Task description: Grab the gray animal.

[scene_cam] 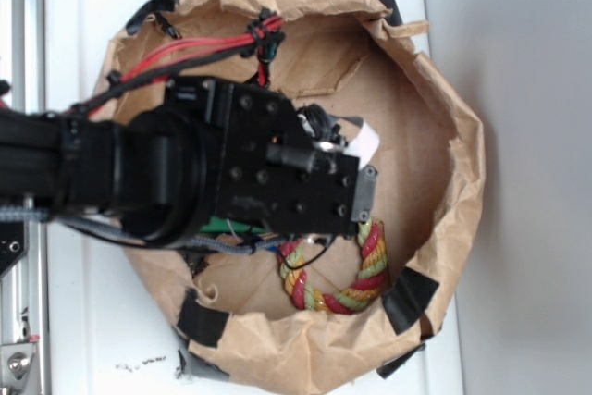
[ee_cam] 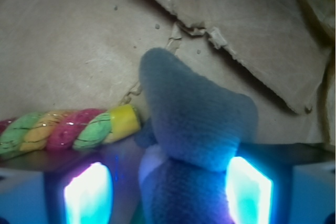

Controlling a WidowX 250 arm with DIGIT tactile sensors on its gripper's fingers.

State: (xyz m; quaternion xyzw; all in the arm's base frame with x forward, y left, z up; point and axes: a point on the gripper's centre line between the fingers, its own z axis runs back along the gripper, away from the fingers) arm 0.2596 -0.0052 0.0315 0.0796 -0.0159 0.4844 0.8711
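— Where is the gray animal [ee_cam: 194, 145]?
— Between the fingers of the hand [ee_cam: 168, 192], beside the rope loop [ee_cam: 68, 128], inside the paper bag [scene_cam: 462, 182].
— Hand state?
— Fingers apart; contact with the toy cannot be confirmed.

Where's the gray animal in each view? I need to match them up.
Exterior: partly visible at the claw's upper right edge; the arm and claw cover the rest.
Wrist: gray animal at lower centre, between the claw's two lit fingers, ear pointing up.
Shared landmark: the twisted rope loop, beside the claw in both.
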